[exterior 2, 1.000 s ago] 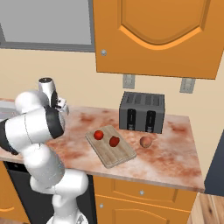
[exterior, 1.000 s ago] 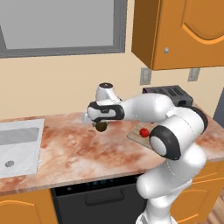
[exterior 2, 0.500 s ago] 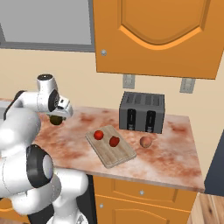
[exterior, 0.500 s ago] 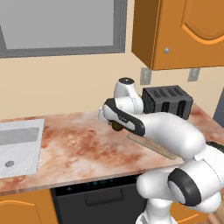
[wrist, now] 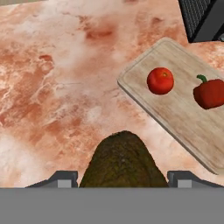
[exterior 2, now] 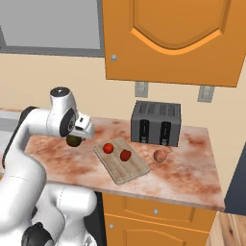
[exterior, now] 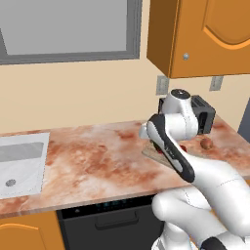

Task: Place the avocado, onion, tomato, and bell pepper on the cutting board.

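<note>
My gripper (exterior 2: 76,136) is shut on the avocado (exterior 2: 73,140), a dark olive ball held above the counter just left of the cutting board (exterior 2: 130,171). In the hand view the avocado (wrist: 122,161) sits between the fingertips (wrist: 64,178) of the gripper (wrist: 122,177). The tomato (exterior 2: 108,148) and the red bell pepper (exterior 2: 125,155) lie on the board. Ahead and to the right in the hand view are the tomato (wrist: 160,80), the pepper (wrist: 210,94) and the board (wrist: 183,124). The pinkish-brown onion (exterior 2: 160,155) rests on the counter right of the board, also seen as the onion (exterior: 206,143).
A black toaster (exterior 2: 156,122) stands against the wall behind the board and onion. A sink (exterior: 19,163) is set into the counter at the far left. Orange cabinets (exterior 2: 173,38) hang above. The marbled counter (wrist: 57,87) lies bare under the hand.
The arm has swung right along the counter with the avocado in its grip, from the counter's middle to the board's left edge. The things on the board and the onion have not moved.
</note>
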